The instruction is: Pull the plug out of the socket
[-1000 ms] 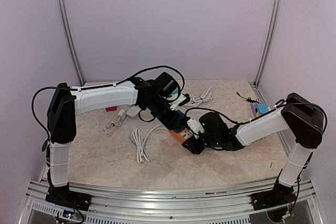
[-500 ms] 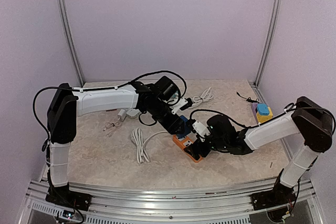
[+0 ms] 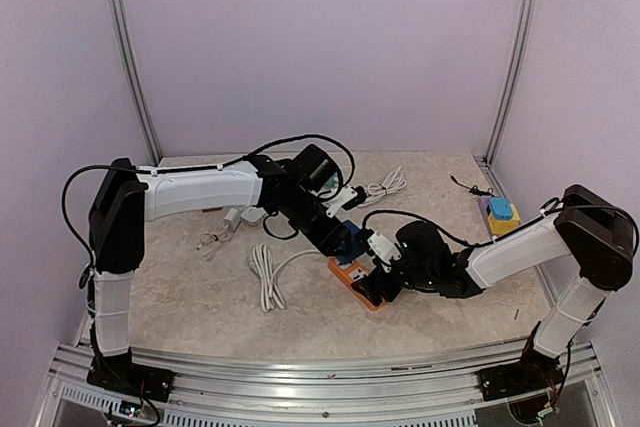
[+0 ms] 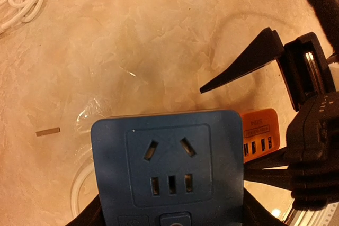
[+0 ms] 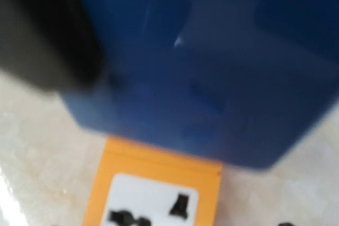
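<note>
A blue plug adapter (image 3: pixel 345 237) with socket holes on its face fills the left wrist view (image 4: pixel 172 168). My left gripper (image 3: pixel 335 230) is shut on it, black fingers (image 4: pixel 87 216) at both its sides. An orange socket block (image 3: pixel 352 282) with a white face (image 5: pixel 153 205) lies just below and near of the blue adapter; its USB side shows in the left wrist view (image 4: pixel 259 130). My right gripper (image 3: pixel 375 275) is on the orange block's right end and is open; its fingers are out of the right wrist view, where the blue adapter (image 5: pixel 201 62) is a blur.
A coiled white cable (image 3: pixel 268 272) lies left of the orange block. Another white cable (image 3: pixel 385 187) lies at the back, with a white charger (image 3: pixel 243 215) and a small red item (image 3: pixel 212 207) under the left arm. A blue, yellow and purple object (image 3: pixel 497 212) sits far right.
My right gripper has opened at the orange block, which now sits lower than the blue adapter. My left gripper and the blue adapter have barely shifted.
</note>
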Robot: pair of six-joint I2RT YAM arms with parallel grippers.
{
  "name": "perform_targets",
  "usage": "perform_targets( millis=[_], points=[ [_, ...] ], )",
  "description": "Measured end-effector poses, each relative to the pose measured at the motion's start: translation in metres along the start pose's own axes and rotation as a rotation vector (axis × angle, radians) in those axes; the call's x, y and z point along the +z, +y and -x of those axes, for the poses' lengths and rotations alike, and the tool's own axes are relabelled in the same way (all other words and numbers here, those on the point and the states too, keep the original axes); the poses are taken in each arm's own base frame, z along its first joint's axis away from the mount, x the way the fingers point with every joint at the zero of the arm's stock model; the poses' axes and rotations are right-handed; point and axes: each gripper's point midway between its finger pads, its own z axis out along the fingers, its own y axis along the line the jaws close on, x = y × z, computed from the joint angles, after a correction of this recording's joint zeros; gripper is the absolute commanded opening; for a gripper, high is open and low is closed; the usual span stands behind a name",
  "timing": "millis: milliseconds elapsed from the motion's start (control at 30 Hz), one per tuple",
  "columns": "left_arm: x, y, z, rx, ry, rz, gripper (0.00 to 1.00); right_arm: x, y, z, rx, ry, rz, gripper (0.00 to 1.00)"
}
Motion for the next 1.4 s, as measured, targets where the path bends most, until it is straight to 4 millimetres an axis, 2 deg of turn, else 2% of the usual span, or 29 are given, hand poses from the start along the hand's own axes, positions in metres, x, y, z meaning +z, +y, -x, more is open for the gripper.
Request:
perform_targets(
  millis=[167,300,367,467,600,967,1200,1300,1400],
  points=[
    [-0.014,0.008,-0.001,-0.037,-0.028,-0.003,0.11,-0.007,0.001,-0.005,0.001,0.006,0.005,0.89],
    [-0.041,0.024,-0.002,-0.093,-0.085,0.015,0.13,-0.016,0.001,0.009,0.002,-0.034,0.005,0.89],
    [-0.064,0.032,-0.007,-0.144,-0.132,0.022,0.13,-0.021,0.001,0.017,0.002,-0.056,0.005,0.89],
    [-0.084,0.048,-0.014,-0.205,-0.190,0.037,0.13,-0.026,0.001,0.023,0.005,-0.074,0.004,0.89],
    [-0.116,0.077,-0.047,-0.353,-0.268,0.053,0.13,-0.029,0.001,0.026,0.010,-0.080,0.004,0.89],
    [-0.203,0.198,-0.144,-0.837,-0.561,0.230,0.19,-0.030,0.001,0.018,0.022,-0.046,0.005,0.89],
    [-0.237,0.247,-0.172,-0.981,-0.686,0.294,0.22,-0.030,0.001,0.017,0.034,-0.039,0.004,0.88],
    [-0.240,0.267,-0.184,-1.033,-0.716,0.299,0.22,-0.030,0.000,0.016,0.037,-0.033,-0.002,0.89],
    [-0.234,0.286,-0.198,-1.097,-0.731,0.277,0.22,-0.030,0.000,0.014,0.038,-0.026,-0.005,0.88]
  ],
)
